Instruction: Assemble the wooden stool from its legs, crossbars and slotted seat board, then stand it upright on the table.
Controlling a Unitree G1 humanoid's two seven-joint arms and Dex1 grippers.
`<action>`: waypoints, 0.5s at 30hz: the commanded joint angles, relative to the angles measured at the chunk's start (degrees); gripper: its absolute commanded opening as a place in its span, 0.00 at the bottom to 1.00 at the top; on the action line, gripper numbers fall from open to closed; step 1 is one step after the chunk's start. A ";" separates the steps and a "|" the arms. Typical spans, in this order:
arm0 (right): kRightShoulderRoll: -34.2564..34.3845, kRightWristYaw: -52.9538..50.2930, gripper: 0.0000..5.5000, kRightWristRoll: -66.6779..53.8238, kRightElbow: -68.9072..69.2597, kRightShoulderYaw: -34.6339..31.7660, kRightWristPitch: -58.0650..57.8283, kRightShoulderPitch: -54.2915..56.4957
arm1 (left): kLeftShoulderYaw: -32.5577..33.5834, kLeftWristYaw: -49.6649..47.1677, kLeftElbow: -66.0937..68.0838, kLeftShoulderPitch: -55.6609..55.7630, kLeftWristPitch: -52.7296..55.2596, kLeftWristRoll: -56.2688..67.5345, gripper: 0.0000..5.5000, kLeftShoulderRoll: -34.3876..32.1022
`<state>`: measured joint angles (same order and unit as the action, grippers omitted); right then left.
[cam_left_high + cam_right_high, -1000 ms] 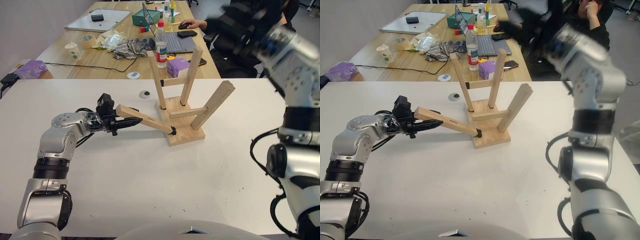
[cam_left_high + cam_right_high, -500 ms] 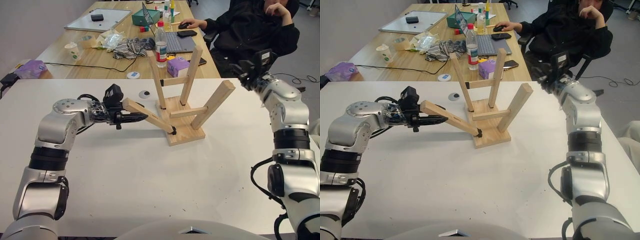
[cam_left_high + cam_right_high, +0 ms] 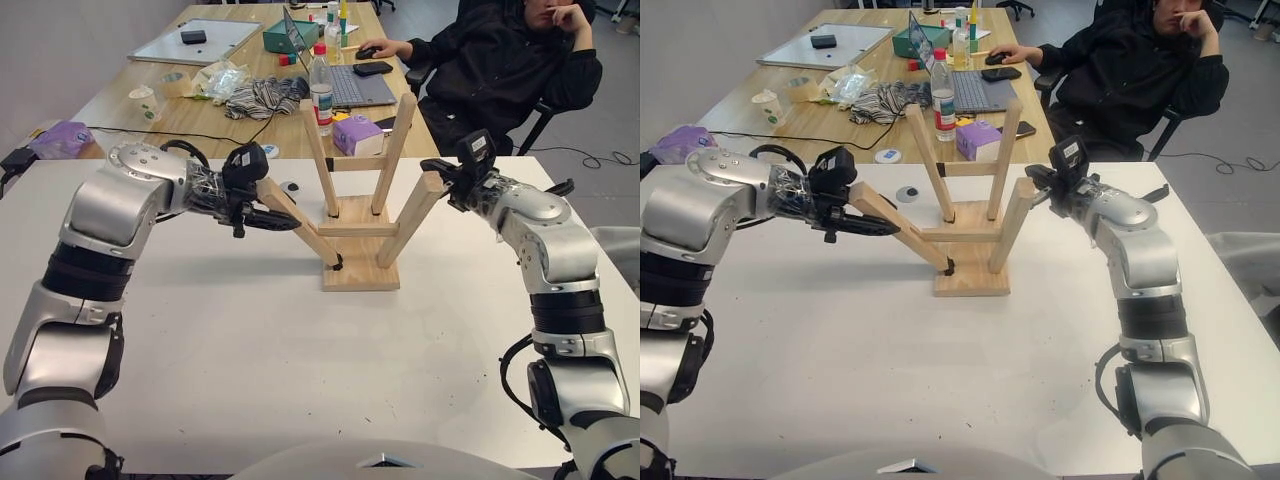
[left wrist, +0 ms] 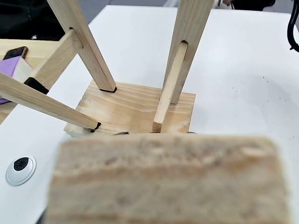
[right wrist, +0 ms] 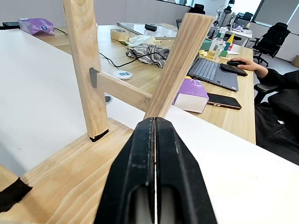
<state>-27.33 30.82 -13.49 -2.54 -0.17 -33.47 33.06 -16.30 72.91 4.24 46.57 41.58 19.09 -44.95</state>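
Four pale wooden legs slanted up from the square slotted seat board, which lay upside-down on the white table. The left gripper was clamped on the left-hand leg. The right gripper, its fingers pressed together on nothing, sat by the right-hand leg. Squaring the legs seemed in hand; next, the joints likely needed pressing home before turning the stool over.

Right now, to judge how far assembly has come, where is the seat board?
The seat board lies flat on the white table, centre of the left eye view, between both arms, its legs pointing up.
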 commanded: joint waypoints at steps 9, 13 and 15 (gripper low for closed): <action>4.56 -1.59 0.00 -1.36 -0.42 -1.18 -0.50 0.97 | -11.51 13.04 16.10 9.13 -5.59 -9.42 0.37 3.14; 7.17 -5.71 0.00 -6.58 -3.16 -9.74 -0.42 6.66 | -13.32 15.20 16.90 10.38 -7.24 -11.64 0.37 3.84; 8.57 -7.64 0.00 -9.10 -3.72 -12.88 -0.65 8.55 | -14.13 15.76 17.40 11.43 -7.13 -12.52 0.37 4.58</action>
<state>-20.49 24.61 -20.82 -5.81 -10.92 -33.86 39.83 -26.67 85.98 20.35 60.09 33.44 8.87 -41.86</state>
